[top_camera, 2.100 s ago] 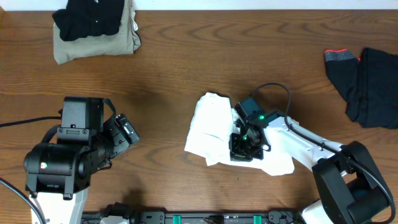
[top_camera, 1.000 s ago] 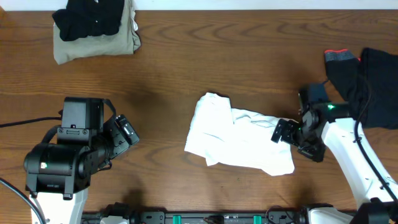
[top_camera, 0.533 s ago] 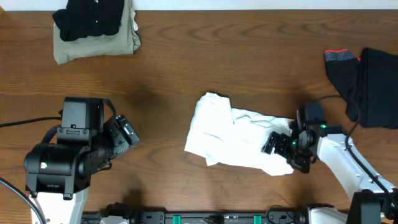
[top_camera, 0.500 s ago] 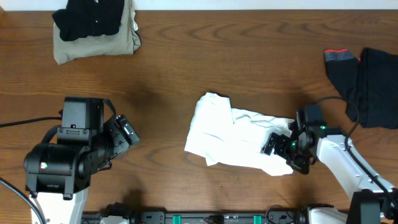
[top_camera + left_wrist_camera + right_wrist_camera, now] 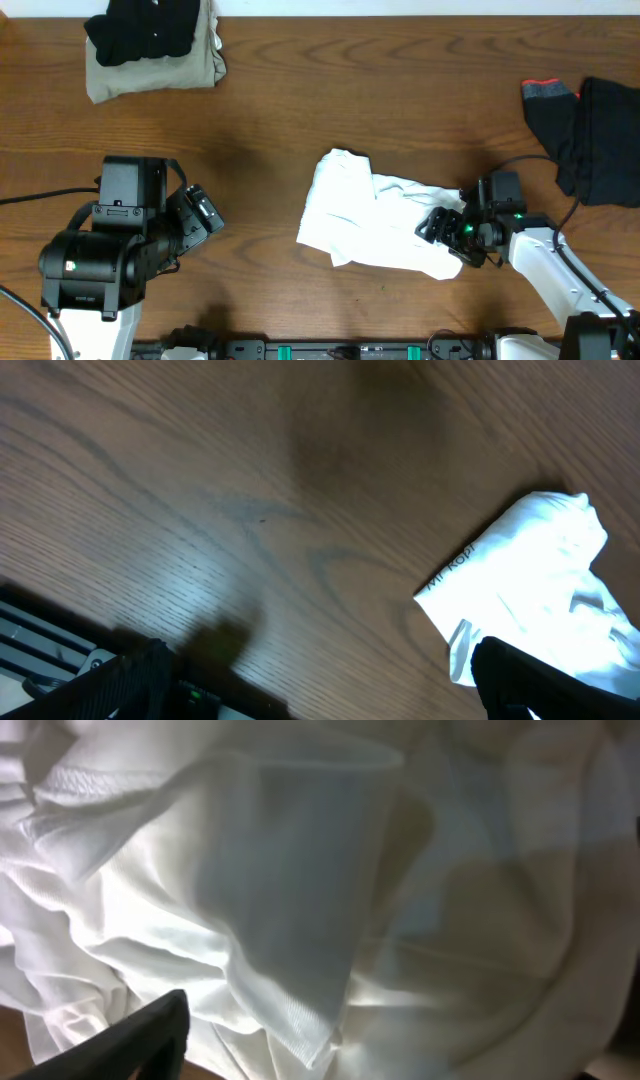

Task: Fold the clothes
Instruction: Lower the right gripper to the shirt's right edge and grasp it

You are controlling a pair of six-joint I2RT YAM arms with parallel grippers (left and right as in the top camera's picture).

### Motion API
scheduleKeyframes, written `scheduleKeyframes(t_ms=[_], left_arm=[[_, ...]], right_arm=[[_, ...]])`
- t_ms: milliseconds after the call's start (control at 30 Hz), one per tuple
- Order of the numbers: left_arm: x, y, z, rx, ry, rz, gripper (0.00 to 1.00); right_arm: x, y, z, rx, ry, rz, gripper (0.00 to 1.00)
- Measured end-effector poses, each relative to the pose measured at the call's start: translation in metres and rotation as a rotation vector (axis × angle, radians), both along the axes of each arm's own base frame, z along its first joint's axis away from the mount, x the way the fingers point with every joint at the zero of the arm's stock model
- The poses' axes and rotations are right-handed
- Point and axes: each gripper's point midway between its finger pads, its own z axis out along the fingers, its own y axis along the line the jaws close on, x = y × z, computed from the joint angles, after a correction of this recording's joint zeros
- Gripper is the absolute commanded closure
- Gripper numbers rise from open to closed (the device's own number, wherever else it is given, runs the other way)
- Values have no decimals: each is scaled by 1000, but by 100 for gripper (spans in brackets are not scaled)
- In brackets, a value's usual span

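Looking overhead, sees shirt (image 5: 365,215) crumpled mid-counter (image 5: 300,120), right fingers (image 5: 437,226) at its 3 o'clock edge, left fingers (image 5: 205,210) well apart at 9 o'clock. From left wrist, shows those spread wide, empty. From right wrist, shows thin white folds close up and one dark finger; cannot tell whether spread or pinching. Probably soft, light, limp: take a hem corner.

Brown wood-grain tabletop (image 5: 300,110) stretched wide across the shot, and along its near edge a black rail (image 5: 340,351) showed green clips.
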Motion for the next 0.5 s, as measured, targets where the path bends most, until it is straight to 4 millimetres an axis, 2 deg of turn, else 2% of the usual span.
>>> scheduleKeyframes(t_ms=[167,300,500], left_arm=[[0,0,0,0,0,0,2],[0,0,0,0,0,0,2],[0,0,0,0,0,0,2]], right_arm=[[3,1,0,7,-17,1,22],[8,4,3,27,-39,4,5],[10,6,5,38,-37,-16,5]])
